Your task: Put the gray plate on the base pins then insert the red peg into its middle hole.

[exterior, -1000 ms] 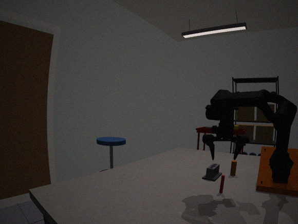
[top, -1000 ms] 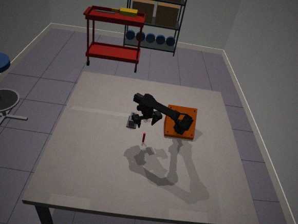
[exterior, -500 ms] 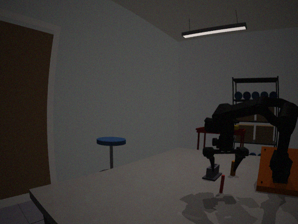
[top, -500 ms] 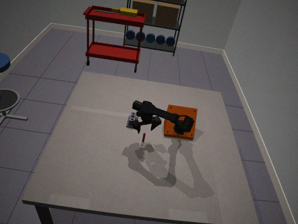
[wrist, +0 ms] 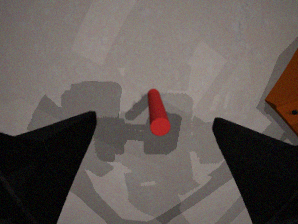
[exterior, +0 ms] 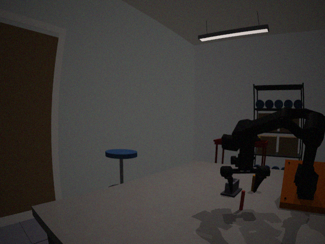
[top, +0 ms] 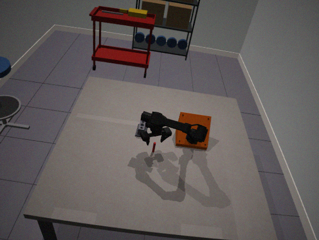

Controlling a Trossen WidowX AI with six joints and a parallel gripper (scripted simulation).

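Note:
The red peg (top: 154,146) (exterior: 242,200) (wrist: 157,112) stands upright on the table. My gripper (top: 155,138) (exterior: 244,179) (wrist: 157,120) is open and empty. It hangs a little above the peg, and in the wrist view the peg shows between the two fingers. The gray plate (top: 141,128) (exterior: 233,188) sits on its base just left of the gripper, partly hidden by the left finger.
The arm's orange mounting board (top: 203,121) (exterior: 289,179) (wrist: 289,106) lies to the right. A small orange cylinder (exterior: 253,180) stands behind the right finger. A red cart (top: 121,36) and a shelf rack (top: 168,27) stand beyond the table (top: 110,165).

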